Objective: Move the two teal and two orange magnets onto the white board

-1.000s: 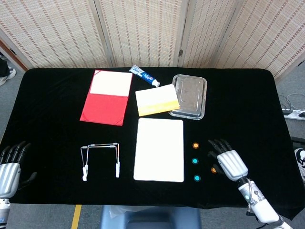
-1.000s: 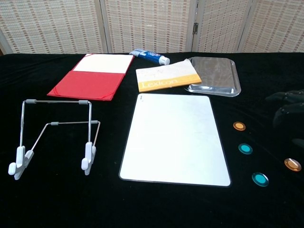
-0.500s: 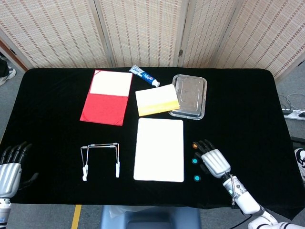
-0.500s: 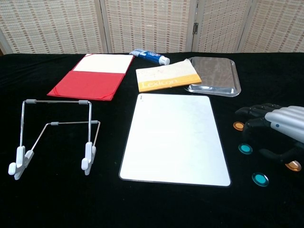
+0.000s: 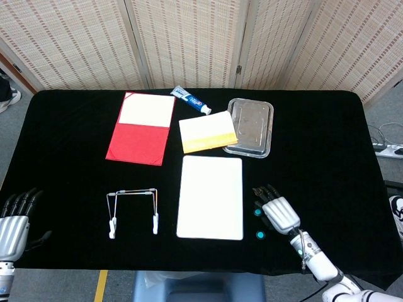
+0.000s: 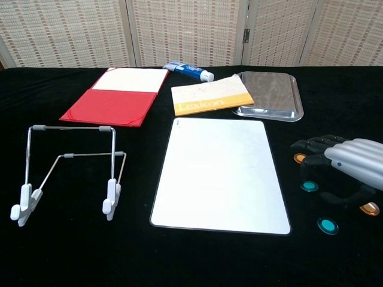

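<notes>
Black cloth-covered table [image 6: 72, 257]. At centre, the white board [image 6: 220, 175]: flat, glossy, rounded corners, bare of magnets.

At 3 o'clock from the board, four small round glossy discs on the cloth. Far orange magnet [image 6: 298, 158] and far teal magnet [image 6: 308, 186] lie partly under the right hand's dark fingertips [image 6: 305, 144]. Near teal magnet [image 6: 327, 226] sits clear of the hand toward 5 o'clock. Near orange magnet [image 6: 369, 208] peeks out beside the thumb.

Right hand [image 6: 350, 167]: silver ribbed back, black fingers, half-curled over the magnets, palm down. Holds nothing; contact with the discs cannot be told.

Left hand [image 5: 14, 221] at 8 o'clock table edge, fingers extended and spread, holding nothing.

Wire stand [image 6: 69, 170] at 9 o'clock of the board: thin metal rods, white plastic feet. Red folder [image 6: 114, 98], open, cream sheet inside, at 11 o'clock. Yellow booklet [image 6: 210, 98], toothpaste tube [image 6: 189, 71] and shiny rectangular metal tray [image 6: 269, 95] around 12 to 1 o'clock.
</notes>
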`<control>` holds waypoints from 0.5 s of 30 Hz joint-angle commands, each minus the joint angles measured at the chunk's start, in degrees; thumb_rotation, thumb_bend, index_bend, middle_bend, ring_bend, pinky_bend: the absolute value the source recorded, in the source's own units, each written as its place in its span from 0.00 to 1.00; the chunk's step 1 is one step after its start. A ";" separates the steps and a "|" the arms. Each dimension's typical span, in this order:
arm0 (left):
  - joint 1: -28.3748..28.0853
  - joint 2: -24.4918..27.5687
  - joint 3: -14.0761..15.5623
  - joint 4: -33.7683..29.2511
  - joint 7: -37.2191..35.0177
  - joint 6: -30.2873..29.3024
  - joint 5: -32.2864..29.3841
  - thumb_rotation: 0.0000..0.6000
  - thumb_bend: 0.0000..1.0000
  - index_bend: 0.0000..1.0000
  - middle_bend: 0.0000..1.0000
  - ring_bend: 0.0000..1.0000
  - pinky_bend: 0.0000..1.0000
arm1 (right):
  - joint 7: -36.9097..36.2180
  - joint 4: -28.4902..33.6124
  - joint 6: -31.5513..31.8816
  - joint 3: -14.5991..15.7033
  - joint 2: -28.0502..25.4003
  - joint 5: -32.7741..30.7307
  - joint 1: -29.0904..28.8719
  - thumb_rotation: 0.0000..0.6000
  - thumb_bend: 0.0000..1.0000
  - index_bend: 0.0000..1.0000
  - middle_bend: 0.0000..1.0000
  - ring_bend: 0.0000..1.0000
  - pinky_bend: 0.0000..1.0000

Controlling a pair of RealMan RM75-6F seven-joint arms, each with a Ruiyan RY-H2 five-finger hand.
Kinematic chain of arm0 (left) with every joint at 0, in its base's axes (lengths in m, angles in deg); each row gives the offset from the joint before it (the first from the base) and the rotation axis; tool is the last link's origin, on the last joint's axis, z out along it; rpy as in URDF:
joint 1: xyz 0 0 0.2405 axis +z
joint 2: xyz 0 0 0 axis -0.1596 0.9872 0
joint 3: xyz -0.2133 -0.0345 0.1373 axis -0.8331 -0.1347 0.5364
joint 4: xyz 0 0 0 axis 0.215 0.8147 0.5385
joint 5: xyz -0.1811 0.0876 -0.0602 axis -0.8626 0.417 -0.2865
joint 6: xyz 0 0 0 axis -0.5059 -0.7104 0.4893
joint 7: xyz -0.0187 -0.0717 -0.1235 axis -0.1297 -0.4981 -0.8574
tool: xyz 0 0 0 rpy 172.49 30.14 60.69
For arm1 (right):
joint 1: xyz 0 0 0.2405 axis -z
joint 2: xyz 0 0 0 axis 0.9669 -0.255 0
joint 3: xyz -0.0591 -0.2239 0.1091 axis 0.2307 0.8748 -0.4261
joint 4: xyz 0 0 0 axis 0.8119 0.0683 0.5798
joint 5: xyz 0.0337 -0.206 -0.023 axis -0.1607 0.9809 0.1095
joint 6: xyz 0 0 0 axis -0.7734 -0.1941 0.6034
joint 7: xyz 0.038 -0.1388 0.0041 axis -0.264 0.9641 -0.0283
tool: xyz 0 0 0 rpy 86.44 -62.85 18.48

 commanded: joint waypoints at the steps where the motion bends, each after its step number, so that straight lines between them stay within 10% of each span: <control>1: 0.03 0.02 0.03 0.02 0.01 0.03 -0.05 1.00 0.22 0.10 0.08 0.09 0.00 | -0.04 -0.39 -0.07 0.14 0.26 -0.15 -0.17 1.00 0.47 0.39 0.09 0.00 0.00; 15: 0.13 0.35 0.10 -0.11 -0.06 0.33 -0.40 1.00 0.22 0.09 0.07 0.09 0.00 | -0.76 -1.31 0.61 0.50 0.86 -0.26 -0.78 1.00 0.47 0.39 0.10 0.00 0.00</control>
